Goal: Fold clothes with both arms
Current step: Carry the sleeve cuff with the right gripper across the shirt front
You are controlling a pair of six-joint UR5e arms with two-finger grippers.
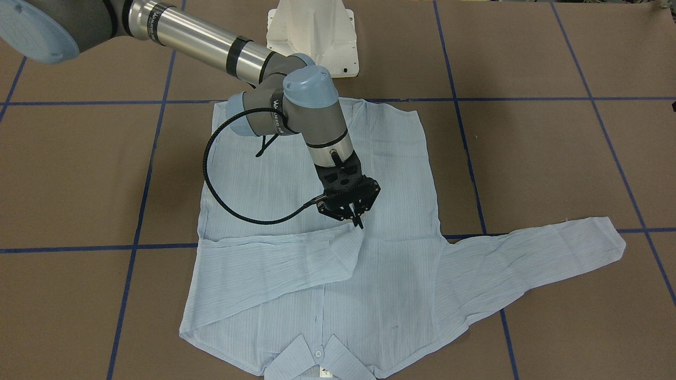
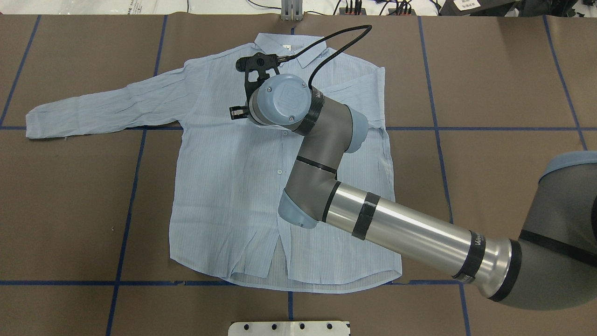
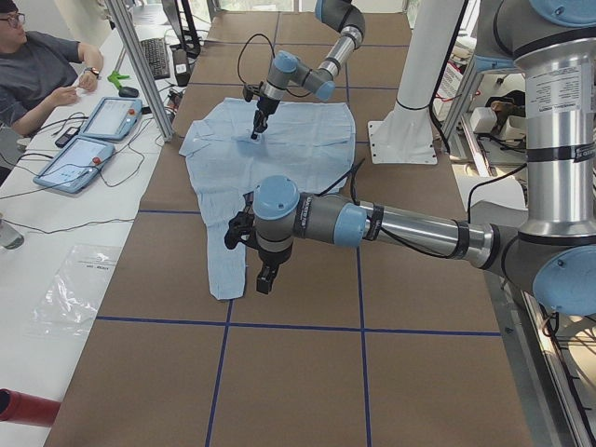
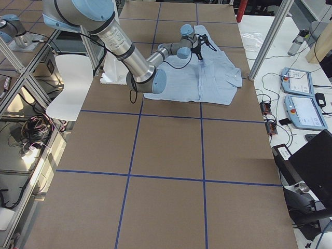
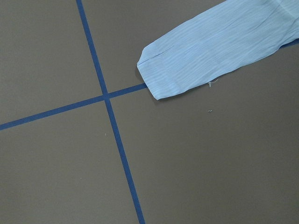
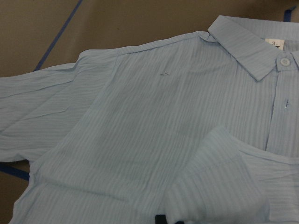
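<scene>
R gripper (image 1: pixel 354 219) at shirt (image 1: pixel 393 274) cuff (image 1: pixel 350 253), poss. contact

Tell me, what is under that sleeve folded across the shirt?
The folded sleeve lies on the front of the shirt, so striped chest fabric is beneath it. That covered patch itself cannot be seen. The brown table shows only around the shirt.

Brown blue-taped table (image 1: pixel 554 158) under flat pale-blue shirt (image 1: pixel 401 174)
</scene>
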